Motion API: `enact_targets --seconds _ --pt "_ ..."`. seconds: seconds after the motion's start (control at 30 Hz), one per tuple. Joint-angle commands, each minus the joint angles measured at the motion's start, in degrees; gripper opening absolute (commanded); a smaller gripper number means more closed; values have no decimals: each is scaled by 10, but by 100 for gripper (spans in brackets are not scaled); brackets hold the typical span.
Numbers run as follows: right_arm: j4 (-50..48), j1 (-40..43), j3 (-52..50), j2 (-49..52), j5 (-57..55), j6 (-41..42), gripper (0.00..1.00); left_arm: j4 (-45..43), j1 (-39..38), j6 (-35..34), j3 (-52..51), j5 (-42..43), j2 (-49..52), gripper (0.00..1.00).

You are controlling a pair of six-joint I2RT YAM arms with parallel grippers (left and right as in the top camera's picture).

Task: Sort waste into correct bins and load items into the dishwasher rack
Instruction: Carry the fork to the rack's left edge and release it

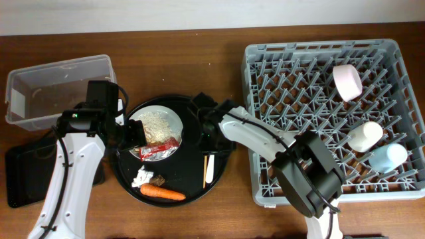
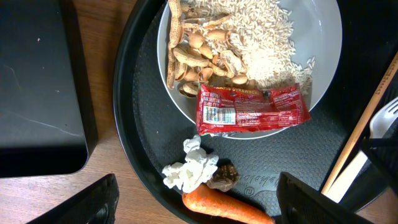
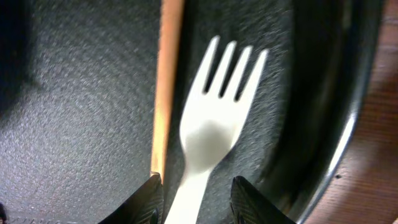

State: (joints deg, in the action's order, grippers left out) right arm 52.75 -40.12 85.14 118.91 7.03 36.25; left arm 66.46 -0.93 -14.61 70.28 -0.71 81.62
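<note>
Rack: the grey plastic dishwasher rack (image 1: 265, 60) on the right held three pieces, a pink cup (image 1: 347, 82), a white cup (image 1: 366, 135) and a pale blue cup (image 1: 388, 158). Loading looked under way, not finished.
Bins: the clear plastic tub (image 1: 60, 86) at far left and the flat black bin (image 1: 23, 179) below it showed nothing inside that I could make out. By that, no waste was sorted yet.
Tray: the round black tray (image 2: 146, 137) in the middle carried all the rest.
Plate: a white plate (image 2: 323, 31) sat on the tray with loose rice (image 2: 261, 37) and peanut shells (image 2: 199, 56), and a red snack wrapper (image 2: 252, 109) lay across its near rim.
Scraps: a crumpled white tissue (image 2: 189, 168), a small brown lump (image 2: 222, 177) touching it and an orange carrot (image 2: 224, 208) just beside them all lay on the tray.
Cutlery: a white plastic fork (image 3: 214, 124) lay just beside a wooden chopstick (image 3: 168, 81) on the tray's right side, both rack-bound by my reckoning.
Right gripper (image 3: 196, 202): down at the fork, jaws parted and straddling the handle, nothing gripped.
Left gripper (image 2: 198, 202): over the plate's edge by the wrapper, spread wide, nothing in it.
Left to do: fork, chopstick and plate to the rack, then wrapper, tissue and food scraps to the bins — most of the job, I'd say.
</note>
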Motion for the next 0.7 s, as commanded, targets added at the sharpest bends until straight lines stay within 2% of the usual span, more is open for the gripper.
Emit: enact_targets --seconds 0.0,0.43,0.47,0.53,0.67 --pt "3 -9 -4 5 -30 23 39 1 3 -4 3 -6 -9 81" --pt "-28 -9 -45 5 -40 46 39 1 3 -4 3 -6 -9 81" --pt "-29 -9 -46 5 -40 46 38 1 3 -4 3 -6 -9 81" --pt "-31 -9 -46 5 -40 46 26 1 3 -4 3 -6 -9 81" --pt "-40 -9 -46 5 -25 46 24 1 3 -4 3 -6 -9 81"
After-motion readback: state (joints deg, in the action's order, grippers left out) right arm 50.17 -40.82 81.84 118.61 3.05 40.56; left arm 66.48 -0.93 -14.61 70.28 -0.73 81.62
